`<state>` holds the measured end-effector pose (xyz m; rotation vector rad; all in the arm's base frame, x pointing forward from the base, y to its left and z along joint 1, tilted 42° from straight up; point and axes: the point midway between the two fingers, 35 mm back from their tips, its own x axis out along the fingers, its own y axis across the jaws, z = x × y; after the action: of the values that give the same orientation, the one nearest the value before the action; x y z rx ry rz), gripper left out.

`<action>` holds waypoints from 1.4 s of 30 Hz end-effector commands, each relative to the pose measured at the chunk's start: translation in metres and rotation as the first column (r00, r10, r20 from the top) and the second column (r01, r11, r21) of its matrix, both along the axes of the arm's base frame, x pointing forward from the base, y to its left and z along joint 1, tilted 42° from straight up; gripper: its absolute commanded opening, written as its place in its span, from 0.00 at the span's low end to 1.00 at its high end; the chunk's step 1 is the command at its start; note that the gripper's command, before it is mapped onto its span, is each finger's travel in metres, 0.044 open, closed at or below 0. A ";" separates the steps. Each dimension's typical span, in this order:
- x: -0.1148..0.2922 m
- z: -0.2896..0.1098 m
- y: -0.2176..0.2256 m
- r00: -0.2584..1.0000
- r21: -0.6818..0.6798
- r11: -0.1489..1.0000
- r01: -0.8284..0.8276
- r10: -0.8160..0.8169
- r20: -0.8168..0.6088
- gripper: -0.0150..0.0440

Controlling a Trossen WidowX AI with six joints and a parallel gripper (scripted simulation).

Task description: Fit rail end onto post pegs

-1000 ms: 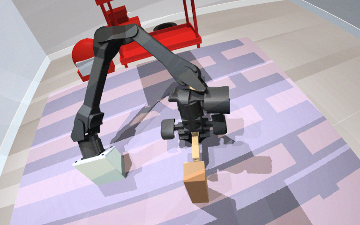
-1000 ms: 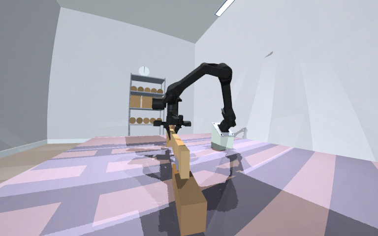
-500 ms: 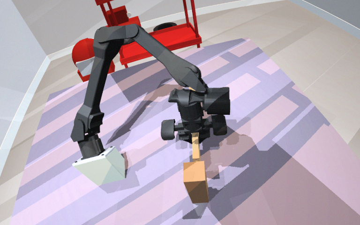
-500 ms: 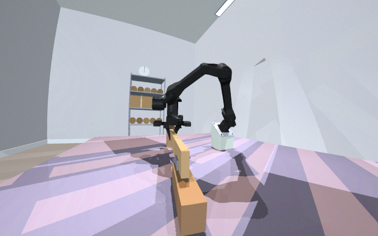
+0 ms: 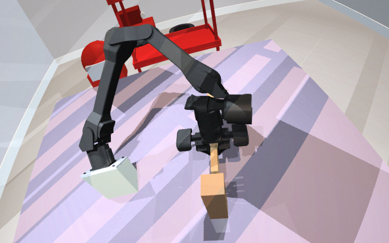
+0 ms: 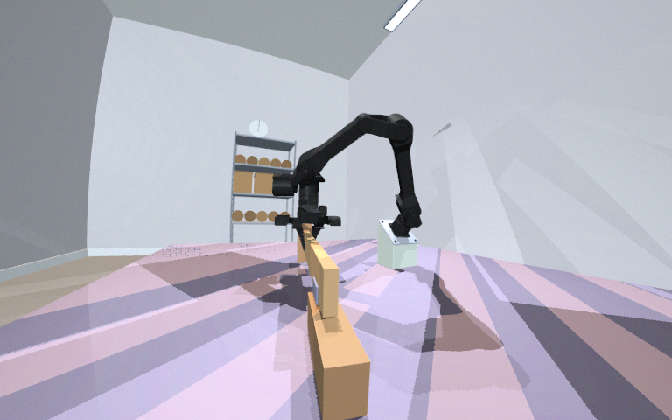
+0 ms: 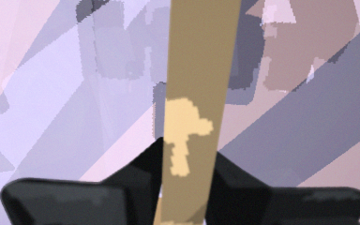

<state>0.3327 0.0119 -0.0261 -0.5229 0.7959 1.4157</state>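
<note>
a: while the gripper [image 5: 213, 146] is clamped on the rail [image 5: 214, 160], its far end sitting on the footboard block [image 5: 213, 194], what matters?

b: keep it level, line up holes, push straight onto the post [image 6: 300, 249].

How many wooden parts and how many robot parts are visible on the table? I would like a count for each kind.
Wooden parts: 3, the rail, the footboard block and the post
Robot parts: 2, the arm with its gripper clamped on the rail, and its white base
Total: 5
The post is partly hidden.
</note>
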 end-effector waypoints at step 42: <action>-0.002 -0.008 -0.013 1.000 0.001 1.000 0.007 -0.007 0.002 0.25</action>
<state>0.3307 0.0030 -0.0344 -0.5212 0.7932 1.4152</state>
